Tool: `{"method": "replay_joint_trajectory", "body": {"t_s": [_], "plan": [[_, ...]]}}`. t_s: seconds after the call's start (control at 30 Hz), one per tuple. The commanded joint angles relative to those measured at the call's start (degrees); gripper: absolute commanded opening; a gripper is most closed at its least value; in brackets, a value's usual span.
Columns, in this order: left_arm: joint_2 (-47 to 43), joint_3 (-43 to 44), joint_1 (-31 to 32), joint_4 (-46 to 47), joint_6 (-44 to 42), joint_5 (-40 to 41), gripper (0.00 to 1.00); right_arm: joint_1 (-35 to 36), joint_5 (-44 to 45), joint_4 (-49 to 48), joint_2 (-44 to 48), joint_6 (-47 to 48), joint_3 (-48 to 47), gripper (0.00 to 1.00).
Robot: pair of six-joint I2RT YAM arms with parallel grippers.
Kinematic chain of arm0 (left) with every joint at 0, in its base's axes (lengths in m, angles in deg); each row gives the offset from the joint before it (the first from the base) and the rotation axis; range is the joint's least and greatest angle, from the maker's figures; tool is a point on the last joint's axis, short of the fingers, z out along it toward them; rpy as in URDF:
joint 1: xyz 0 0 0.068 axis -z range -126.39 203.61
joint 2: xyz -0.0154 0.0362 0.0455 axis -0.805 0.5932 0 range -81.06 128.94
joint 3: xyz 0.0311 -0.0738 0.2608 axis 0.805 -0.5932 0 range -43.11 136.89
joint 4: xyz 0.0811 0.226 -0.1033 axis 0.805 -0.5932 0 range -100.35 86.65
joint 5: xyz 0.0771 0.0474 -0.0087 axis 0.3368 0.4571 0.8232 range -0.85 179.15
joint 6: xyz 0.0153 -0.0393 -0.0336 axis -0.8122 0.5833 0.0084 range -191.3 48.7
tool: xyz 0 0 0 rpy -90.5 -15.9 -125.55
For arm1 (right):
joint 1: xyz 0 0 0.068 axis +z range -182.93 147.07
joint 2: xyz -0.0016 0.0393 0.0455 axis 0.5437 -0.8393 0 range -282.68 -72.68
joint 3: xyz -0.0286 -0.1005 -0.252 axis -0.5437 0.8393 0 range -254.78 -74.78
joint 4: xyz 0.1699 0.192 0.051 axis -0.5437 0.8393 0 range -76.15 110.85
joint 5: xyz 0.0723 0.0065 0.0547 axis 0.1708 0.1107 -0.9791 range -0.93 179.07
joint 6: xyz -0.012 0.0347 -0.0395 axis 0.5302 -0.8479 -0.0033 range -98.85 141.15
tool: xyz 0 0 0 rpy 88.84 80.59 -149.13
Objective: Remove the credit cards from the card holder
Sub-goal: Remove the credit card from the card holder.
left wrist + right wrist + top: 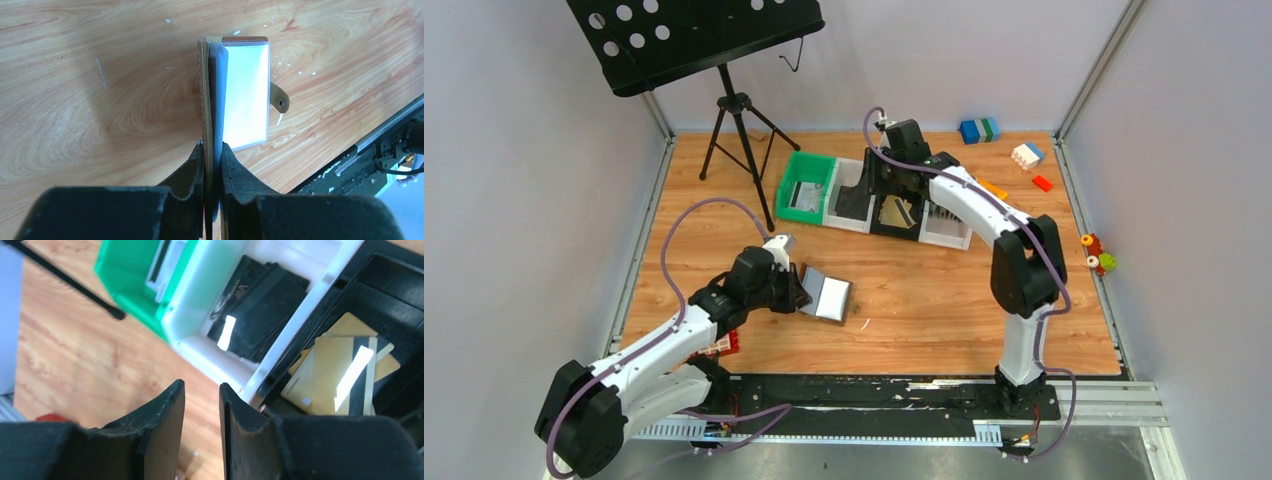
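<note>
The brown leather card holder (827,296) lies open on the table, glare on its grey-blue inner pocket (245,90), tab strap (280,101) out to the side. My left gripper (212,147) is shut on the holder's near edge, clamping the brown cover and a blue-grey leaf; it also shows in the top view (798,289). I cannot tell whether cards are in the pockets. My right gripper (201,387) is open and empty, hovering at the front of the bins (891,188). Gold cards (330,370) lie in the black bin (385,280), black cards (260,300) in a white bin (210,295).
A green bin (806,187) and another white bin (946,226) end the row at the back. A music stand's tripod (739,135) stands at the back left. Toy bricks (979,130) and small toys (1099,255) lie at the right. A red item (727,343) sits under the left arm.
</note>
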Motion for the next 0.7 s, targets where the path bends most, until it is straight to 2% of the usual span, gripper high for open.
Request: {"method": "replay_joint_trajectory", "body": {"t_s": [0.0,0.17,0.47,0.67], "plan": [[0.49,2.7,-0.1,-0.46,-1.72,0.52,0.0,1.89,-3.56,-6.71,10.91,0.35,6.02,0.32],[0.52,4.65,-0.1,-3.18,-2.61,0.2,0.0,3.94,-3.78,-8.84,17.01,-0.62,13.19,0.32],[-2.79,4.87,-0.12,-5.73,-0.67,1.34,0.0,8.14,0.18,-15.38,27.26,-3.05,25.95,0.31],[-3.02,4.64,-0.09,-6.43,-0.5,0.8,0.0,8.4,4.04,-17.81,35.53,-2.79,33.64,0.31]]}}
